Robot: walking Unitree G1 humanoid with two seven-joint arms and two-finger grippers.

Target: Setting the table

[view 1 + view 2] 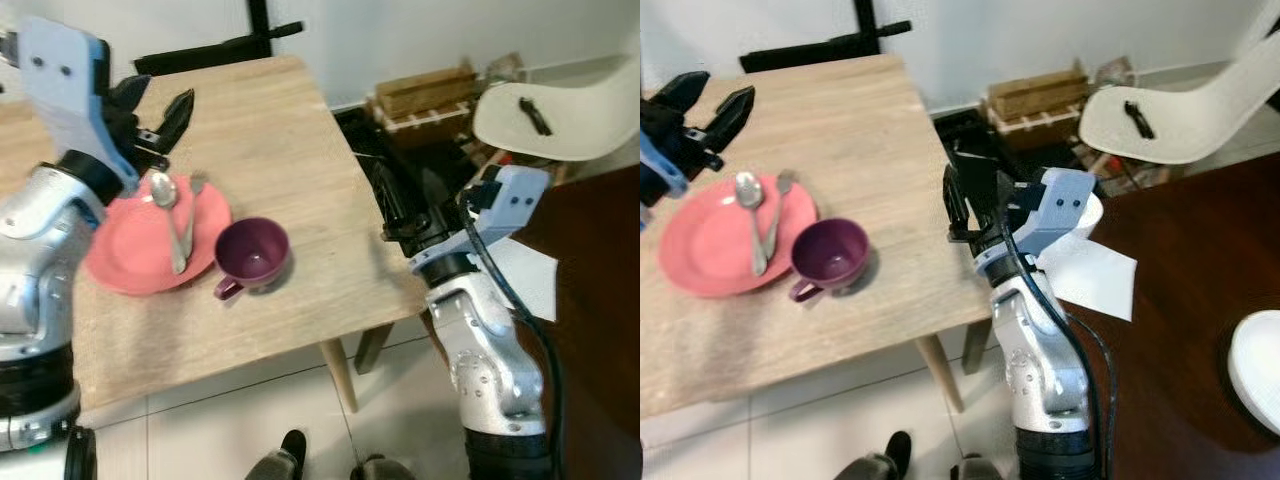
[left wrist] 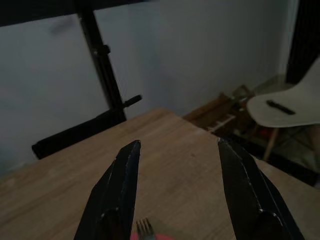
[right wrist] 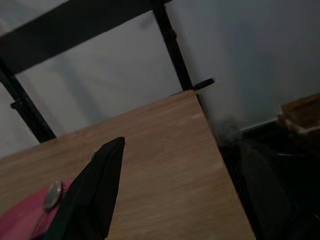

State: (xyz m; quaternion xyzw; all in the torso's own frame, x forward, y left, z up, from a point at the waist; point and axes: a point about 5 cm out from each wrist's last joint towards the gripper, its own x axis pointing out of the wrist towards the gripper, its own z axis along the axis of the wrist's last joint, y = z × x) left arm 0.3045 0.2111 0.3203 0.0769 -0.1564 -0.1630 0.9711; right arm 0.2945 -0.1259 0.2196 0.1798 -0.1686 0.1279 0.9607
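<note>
Purple cup [image 1: 252,255] beside plate [image 1: 120,255]; spoon [image 1: 172,215] lengthwise toward spread, empty left jaws.

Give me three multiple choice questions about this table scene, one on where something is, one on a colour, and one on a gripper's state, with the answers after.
1. Where do the spoon and fork lie?
A. inside the mug
B. on the pink plate
C. on the white chair

2. What colour is the mug?
A. purple
B. green
C. white

3. How are the left gripper's fingers?
A. shut on the spoon
B. shut on nothing
C. open

Answers:
1 B: the spoon and fork rest across the pink plate.
2 A: the mug beside the plate is purple.
3 C: the left gripper hovers above the plate's far edge, fingers spread, holding nothing.
</note>
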